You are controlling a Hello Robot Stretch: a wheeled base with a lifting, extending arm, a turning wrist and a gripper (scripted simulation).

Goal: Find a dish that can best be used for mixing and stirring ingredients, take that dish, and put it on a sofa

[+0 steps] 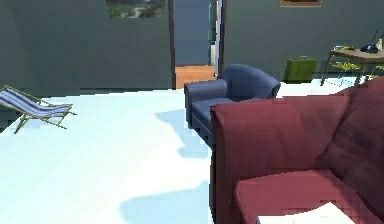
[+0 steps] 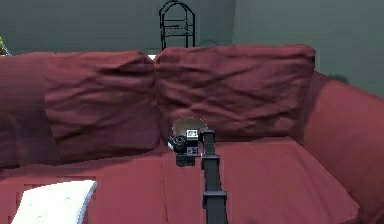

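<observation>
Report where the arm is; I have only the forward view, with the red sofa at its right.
Observer: The arm stretches across the red sofa, the tool near its back cushions.
Operator: Say what the tool carries.
Observer: A round grey thing shows at the tool; I cannot tell whether it is held.
Operator: Name what stands behind the sofa.
Observer: A black wire stand rises there.
</observation>
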